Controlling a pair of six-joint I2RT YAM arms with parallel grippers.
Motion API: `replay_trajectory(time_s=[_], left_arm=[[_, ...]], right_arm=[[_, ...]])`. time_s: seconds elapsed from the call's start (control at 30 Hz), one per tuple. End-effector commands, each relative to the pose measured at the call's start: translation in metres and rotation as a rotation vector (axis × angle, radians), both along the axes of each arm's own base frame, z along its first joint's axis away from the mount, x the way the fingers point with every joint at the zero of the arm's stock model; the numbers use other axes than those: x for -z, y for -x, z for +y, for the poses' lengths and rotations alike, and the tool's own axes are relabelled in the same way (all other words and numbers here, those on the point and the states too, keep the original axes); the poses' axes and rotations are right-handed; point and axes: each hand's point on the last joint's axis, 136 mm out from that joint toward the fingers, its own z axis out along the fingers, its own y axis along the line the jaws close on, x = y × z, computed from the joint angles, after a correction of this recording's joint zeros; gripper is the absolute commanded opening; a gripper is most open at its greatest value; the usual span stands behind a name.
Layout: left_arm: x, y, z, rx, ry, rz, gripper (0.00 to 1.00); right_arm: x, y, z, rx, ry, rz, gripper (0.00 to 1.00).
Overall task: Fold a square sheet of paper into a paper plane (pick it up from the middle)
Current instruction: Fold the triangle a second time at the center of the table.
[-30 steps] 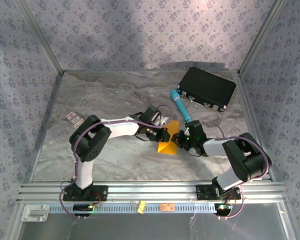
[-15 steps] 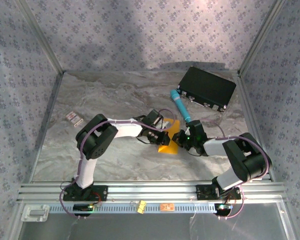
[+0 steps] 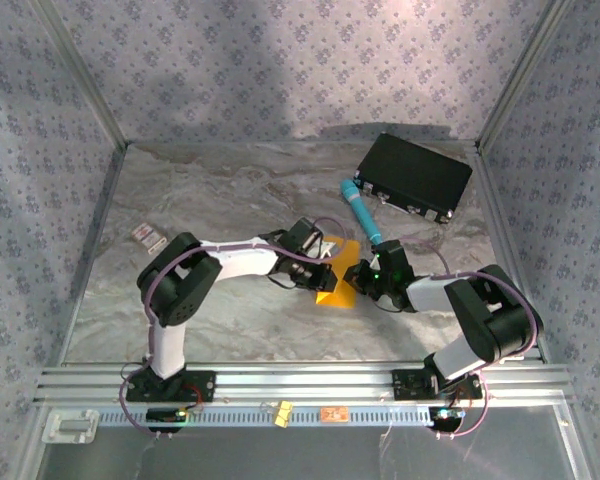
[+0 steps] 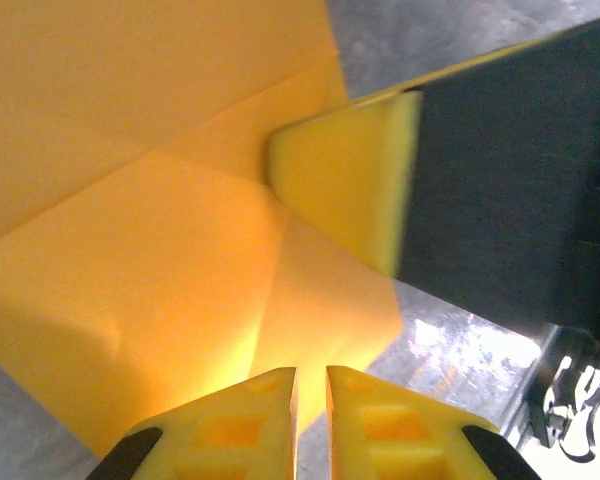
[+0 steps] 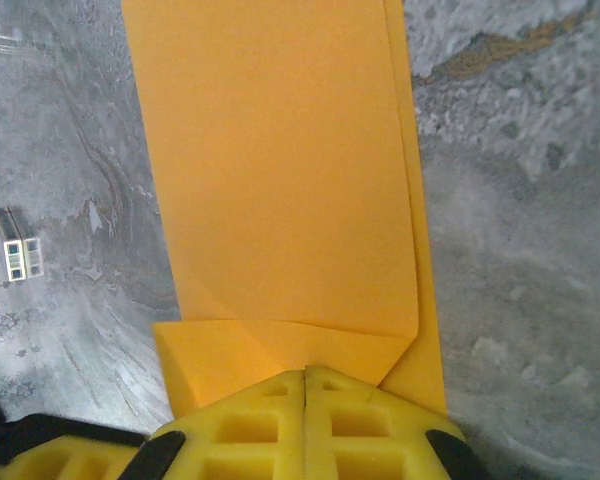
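A: What is the right gripper [image 5: 307, 385] doing?

B: Its jaws are shut tight on the near edge of the sheet of paper [image 5: 270, 170], just where a narrow flap is turned over. The rest of the sheet runs away toward 12 o'clock, and a second layer peeks out along the 3 o'clock side. I'd say it serves as an anchor, so the folds can't spring open or slide

A: And the left gripper [image 4: 311, 385]?

B: In its own wrist view the fingers stand almost together with a thin slit between them. I cannot tell whether any paper is pinched there. A finger of the right gripper sits at 2 o'clock, where several creases meet

A: Where is all this on the tabletop [image 3: 220, 190]?

B: Seen from above, the sheet is a little toward 4 o'clock of the middle. The left gripper reaches it from 9 o'clock and the right from 3 o'clock. A teal cylinder [image 3: 361, 212] lies near at 1 o'clock with a black case [image 3: 414, 176] beyond it, and a small card [image 3: 148, 237] is well apart at 9 o'clock. All three seem clear of the folding

A: Is it a plane yet?

B: Not by my reading, only creases and flaps
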Motion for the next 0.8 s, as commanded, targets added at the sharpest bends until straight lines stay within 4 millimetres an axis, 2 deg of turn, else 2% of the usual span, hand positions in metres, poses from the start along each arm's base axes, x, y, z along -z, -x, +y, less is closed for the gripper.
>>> replay_trajectory(time_s=[0.0,0.13,0.37,0.47,0.63,0.77], left_arm=[[-0.016,0.011,0.003,0.041,0.026,-0.012,0.15],[-0.001,0.016,0.007,0.045,0.003,0.019,0.12],[0.026,0.008,0.017,-0.002,-0.07,0.029,0.08],[0.035,0.011,0.023,-0.014,-0.089,0.047,0.07],[0.046,0.021,0.035,-0.025,-0.115,0.073,0.06],[0.043,0.025,0.04,-0.027,-0.109,0.077,0.07]], right_arm=[[0.036,0.023,-0.02,0.034,0.096,0.125,0.01],[0.036,0.023,-0.02,0.034,0.095,0.125,0.01],[0.036,0.023,-0.019,0.031,0.094,0.125,0.01],[0.038,0.024,-0.019,0.03,0.095,0.129,0.01],[0.038,0.024,-0.02,0.032,0.096,0.128,0.01],[0.038,0.024,-0.02,0.031,0.098,0.13,0.01]])
